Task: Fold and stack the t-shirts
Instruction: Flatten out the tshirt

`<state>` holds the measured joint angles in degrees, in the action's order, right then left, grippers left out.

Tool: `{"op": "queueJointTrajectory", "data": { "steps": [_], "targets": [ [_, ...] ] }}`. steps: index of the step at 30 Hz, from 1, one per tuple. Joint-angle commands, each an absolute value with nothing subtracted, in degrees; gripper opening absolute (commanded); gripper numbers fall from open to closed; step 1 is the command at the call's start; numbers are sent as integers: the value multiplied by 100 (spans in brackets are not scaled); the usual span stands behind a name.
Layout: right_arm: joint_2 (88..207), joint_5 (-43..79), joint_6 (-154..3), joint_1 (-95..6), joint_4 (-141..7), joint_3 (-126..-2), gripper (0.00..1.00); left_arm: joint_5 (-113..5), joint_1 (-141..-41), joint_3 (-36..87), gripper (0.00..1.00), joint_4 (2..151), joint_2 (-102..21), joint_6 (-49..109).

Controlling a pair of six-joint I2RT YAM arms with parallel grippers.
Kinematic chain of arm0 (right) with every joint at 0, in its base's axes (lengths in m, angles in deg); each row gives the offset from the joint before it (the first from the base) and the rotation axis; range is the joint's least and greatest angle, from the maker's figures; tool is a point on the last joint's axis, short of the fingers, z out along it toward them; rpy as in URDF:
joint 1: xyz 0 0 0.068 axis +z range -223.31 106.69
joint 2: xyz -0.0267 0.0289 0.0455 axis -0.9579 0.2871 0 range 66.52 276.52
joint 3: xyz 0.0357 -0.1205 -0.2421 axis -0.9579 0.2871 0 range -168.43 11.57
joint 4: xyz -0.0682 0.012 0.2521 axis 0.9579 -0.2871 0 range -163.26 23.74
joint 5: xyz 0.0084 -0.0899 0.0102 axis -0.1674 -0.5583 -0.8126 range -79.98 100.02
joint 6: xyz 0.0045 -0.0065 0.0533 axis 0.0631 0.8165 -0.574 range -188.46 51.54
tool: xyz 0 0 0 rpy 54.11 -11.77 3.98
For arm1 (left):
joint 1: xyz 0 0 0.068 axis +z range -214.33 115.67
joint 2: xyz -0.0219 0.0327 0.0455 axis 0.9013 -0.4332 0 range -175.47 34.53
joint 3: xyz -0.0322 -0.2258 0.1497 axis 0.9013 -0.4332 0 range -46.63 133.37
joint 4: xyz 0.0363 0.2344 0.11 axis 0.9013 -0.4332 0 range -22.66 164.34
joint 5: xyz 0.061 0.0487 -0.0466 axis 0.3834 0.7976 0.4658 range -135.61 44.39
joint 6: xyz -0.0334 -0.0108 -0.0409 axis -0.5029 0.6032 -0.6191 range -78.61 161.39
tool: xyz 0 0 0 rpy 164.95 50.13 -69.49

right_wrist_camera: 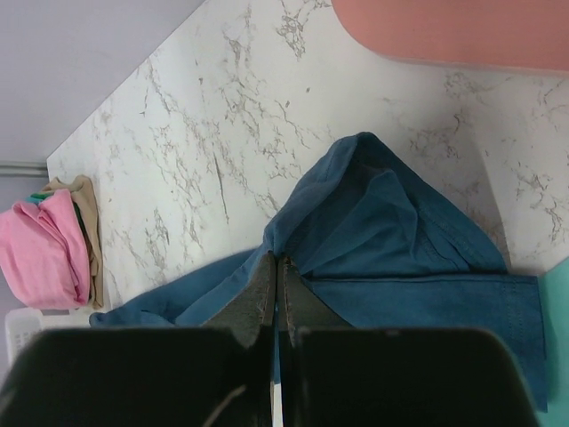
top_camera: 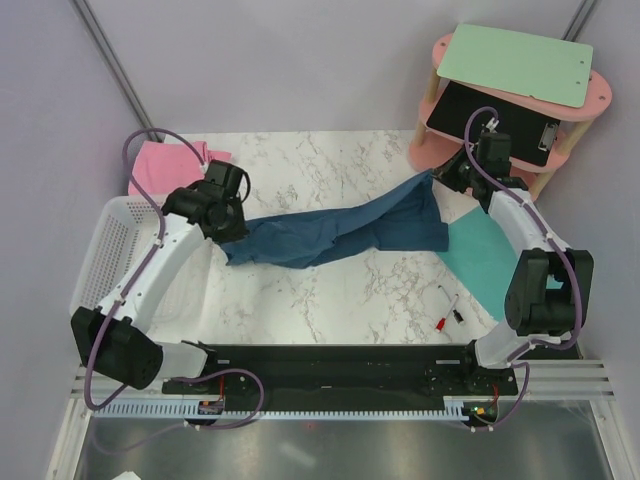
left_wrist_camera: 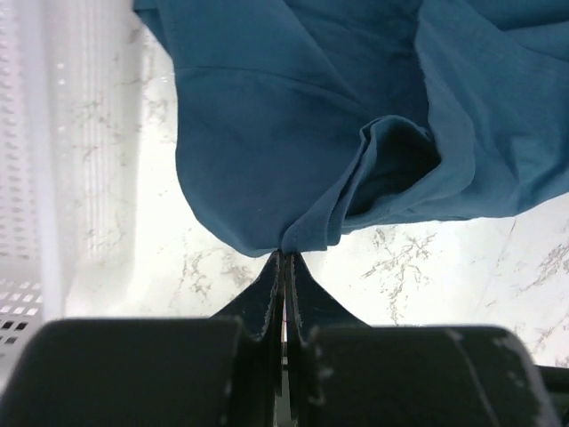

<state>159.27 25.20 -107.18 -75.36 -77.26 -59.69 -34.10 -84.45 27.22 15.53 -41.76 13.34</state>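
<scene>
Inspection finds the dark teal t-shirt stretched across the middle of the table. Its long axis runs left to right and angles slightly toward the far side at the right end. The left tool is clamped shut on a gathered edge at the shirt's left end, just beside the white basket. The right tool is likewise closed on a bunched fold at the right end, near the pink shelf stand, where the cloth overlaps the turquoise mat. Each arm thus holds the end on its own side, with the garment spanning between them, creased and twisted in the middle. The pink t-shirt lies folded on a stack at the far left corner, well apart from both tools and nearer the left arm. In my assessment, no fold is made yet, and flattening depends on drawing the ends apart along that axis.
</scene>
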Motion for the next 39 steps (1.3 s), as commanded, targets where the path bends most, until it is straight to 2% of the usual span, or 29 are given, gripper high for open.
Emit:
{"op": "queueJointTrajectory", "data": {
  "steps": [1, 5, 14, 32, 39],
  "targets": [
    [15468, 2654, -10643, -7569, -7707, -6076, 0, -3111, -8208, 3510, 2, 1378, -3974, 1765],
    [15029, 2734, -10643, -7569, -7768, -5936, 0, -3461, -8208, 3740, 2, 1484, -3501, 1845],
    [13729, 2690, -10511, -7604, -7891, -5013, 0, -3884, -8217, 2606, 2, 1449, -2077, 1678],
    [12462, 3410, -10247, -7595, -8331, -6330, 0, -3892, -8208, 4819, 2, 1334, -1408, 2240],
    [11829, 3683, -10370, -7560, -8015, -6182, 0, -3928, -8217, 4768, 2, 1537, -757, 2258]
  ]
}}
